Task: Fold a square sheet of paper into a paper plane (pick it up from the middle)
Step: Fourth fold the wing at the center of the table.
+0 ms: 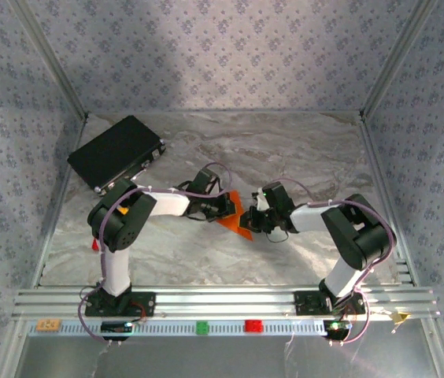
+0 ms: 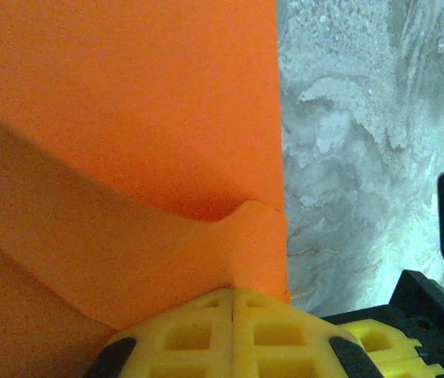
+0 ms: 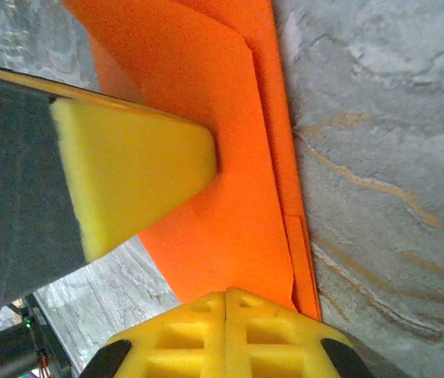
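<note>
The sheet of paper (image 1: 236,214), bright orange and folded into overlapping layers, lies mid-table between my two grippers. My left gripper (image 1: 226,206) comes at it from the left. In the left wrist view the jaws (image 2: 234,293) are shut, and a raised pucker of the paper (image 2: 127,118) runs into their seam. My right gripper (image 1: 257,220) meets it from the right. Its jaws (image 3: 226,295) are shut with the tips on the near end of the paper (image 3: 206,94). I cannot tell if paper sits between them. The left gripper's yellow fingers (image 3: 135,173) lie across the paper there.
A black rectangular case (image 1: 118,151) lies at the back left. A small red block (image 1: 95,245) sits beside the left arm's base. Green (image 1: 202,327) and red (image 1: 253,325) blocks rest on the front rail. Patterned walls enclose the marble table (image 1: 301,150).
</note>
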`<state>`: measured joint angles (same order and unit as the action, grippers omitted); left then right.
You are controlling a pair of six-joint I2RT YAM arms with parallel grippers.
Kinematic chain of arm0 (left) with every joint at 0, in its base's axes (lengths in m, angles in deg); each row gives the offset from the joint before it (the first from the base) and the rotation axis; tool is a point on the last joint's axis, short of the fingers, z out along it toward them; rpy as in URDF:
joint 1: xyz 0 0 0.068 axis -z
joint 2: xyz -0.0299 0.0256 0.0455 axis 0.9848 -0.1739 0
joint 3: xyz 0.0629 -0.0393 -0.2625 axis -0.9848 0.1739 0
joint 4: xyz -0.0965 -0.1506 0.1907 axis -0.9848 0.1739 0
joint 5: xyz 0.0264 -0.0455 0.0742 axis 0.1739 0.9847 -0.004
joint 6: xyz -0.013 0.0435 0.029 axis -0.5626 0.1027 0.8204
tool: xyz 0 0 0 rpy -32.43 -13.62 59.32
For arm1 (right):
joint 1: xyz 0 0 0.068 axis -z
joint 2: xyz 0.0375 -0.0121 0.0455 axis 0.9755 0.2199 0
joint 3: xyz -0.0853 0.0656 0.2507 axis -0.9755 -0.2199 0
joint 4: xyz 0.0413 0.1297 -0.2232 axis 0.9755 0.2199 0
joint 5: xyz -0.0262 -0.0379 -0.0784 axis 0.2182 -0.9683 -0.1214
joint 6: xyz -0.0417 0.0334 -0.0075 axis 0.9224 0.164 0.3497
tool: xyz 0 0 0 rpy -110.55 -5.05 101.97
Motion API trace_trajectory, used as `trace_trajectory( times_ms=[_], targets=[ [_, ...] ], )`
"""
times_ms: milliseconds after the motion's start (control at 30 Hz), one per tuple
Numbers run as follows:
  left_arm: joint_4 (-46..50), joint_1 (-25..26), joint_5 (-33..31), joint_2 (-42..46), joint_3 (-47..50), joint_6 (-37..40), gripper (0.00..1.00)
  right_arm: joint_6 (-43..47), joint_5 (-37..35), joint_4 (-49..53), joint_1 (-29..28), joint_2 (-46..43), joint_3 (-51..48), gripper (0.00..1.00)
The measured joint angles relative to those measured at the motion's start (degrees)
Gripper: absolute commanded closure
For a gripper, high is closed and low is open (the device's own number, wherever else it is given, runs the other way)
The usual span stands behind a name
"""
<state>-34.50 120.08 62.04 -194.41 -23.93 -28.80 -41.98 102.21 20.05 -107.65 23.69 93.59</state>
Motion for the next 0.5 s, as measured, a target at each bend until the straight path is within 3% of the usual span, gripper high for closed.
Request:
trace_trajectory(
  times_ms=[500],
  targets=[
    [0.07, 2.75, -1.42, 2.19, 1.14, -2.05, 1.00, -4.76, -0.92, -4.04, -0.17, -0.57, -1.92, 1.00]
  ],
)
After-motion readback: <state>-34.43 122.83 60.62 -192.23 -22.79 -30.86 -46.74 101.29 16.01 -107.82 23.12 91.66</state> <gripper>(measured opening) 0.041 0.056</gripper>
